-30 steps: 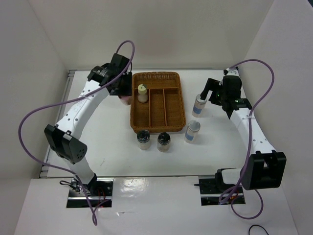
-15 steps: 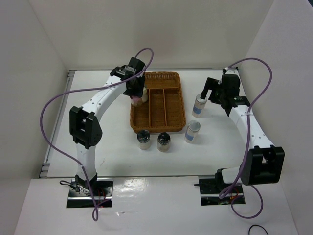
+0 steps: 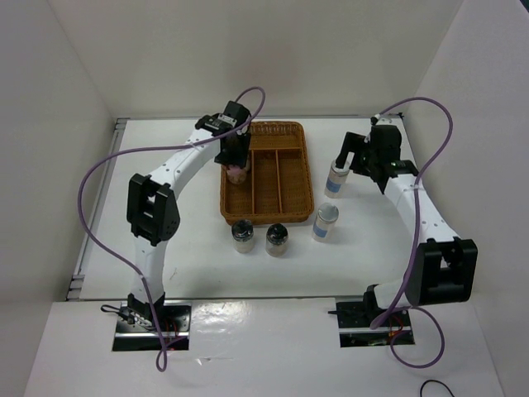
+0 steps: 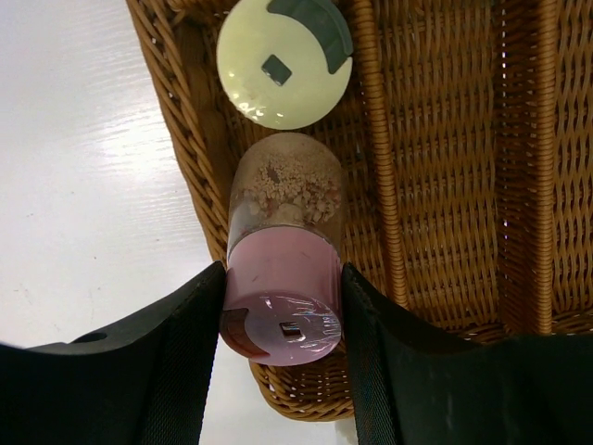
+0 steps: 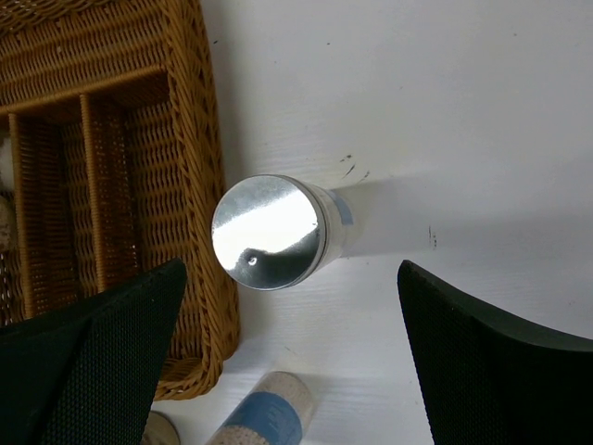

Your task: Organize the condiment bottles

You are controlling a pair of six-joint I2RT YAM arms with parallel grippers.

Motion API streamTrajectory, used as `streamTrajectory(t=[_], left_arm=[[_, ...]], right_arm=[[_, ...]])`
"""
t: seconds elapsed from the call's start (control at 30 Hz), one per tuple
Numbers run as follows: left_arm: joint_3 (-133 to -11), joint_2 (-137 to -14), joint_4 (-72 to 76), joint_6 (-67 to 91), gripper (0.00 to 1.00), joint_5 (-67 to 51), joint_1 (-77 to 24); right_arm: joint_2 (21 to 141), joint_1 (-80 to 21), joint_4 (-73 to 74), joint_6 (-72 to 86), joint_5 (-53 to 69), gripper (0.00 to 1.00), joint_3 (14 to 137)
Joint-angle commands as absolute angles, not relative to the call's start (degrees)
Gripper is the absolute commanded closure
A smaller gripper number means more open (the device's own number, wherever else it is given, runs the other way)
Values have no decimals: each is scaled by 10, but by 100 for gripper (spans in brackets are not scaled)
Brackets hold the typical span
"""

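Note:
My left gripper [image 3: 238, 168] is shut on the pink-capped jar [image 4: 283, 278] and holds it over the left compartment of the wicker tray [image 3: 293, 169], just in front of the yellow-capped jar [image 4: 283, 60] standing there. My right gripper [image 5: 292, 267] is open above a grey-capped, blue-labelled jar [image 5: 267, 232] [image 3: 336, 178] that stands right of the tray. The second grey-capped jar [image 3: 325, 222] and two black-capped jars [image 3: 242, 235] [image 3: 276, 240] stand on the table in front of the tray. In the top view the yellow-capped jar is hidden under my left gripper.
The tray has three long compartments and a cross compartment at the back; its wicker rim [image 4: 199, 199] lies close to the left of the held jar. White walls enclose the table on three sides. Purple cables loop above both arms.
My left arm has swung right, carrying the pink-capped jar from beside the tray's left wall to over its left compartment. My right gripper has shifted slightly towards the grey-capped jar.

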State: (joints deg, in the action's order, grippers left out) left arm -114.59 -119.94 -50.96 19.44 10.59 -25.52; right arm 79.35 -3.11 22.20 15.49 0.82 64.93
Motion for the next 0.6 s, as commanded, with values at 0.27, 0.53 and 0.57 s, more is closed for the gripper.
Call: streamTrajectory(t=[0.27, 0.53, 0.57], left_arm=[[-1162, -1229, -497, 185, 55, 91, -266], [-1162, -1234, -497, 185, 42, 106, -272], [-1162, -1234, -497, 185, 40, 106, -272]], right_arm=[[810, -47, 201, 142, 11, 1, 680], [816, -58, 207, 131, 5, 1, 686], [816, -58, 214, 131, 5, 1, 686]])
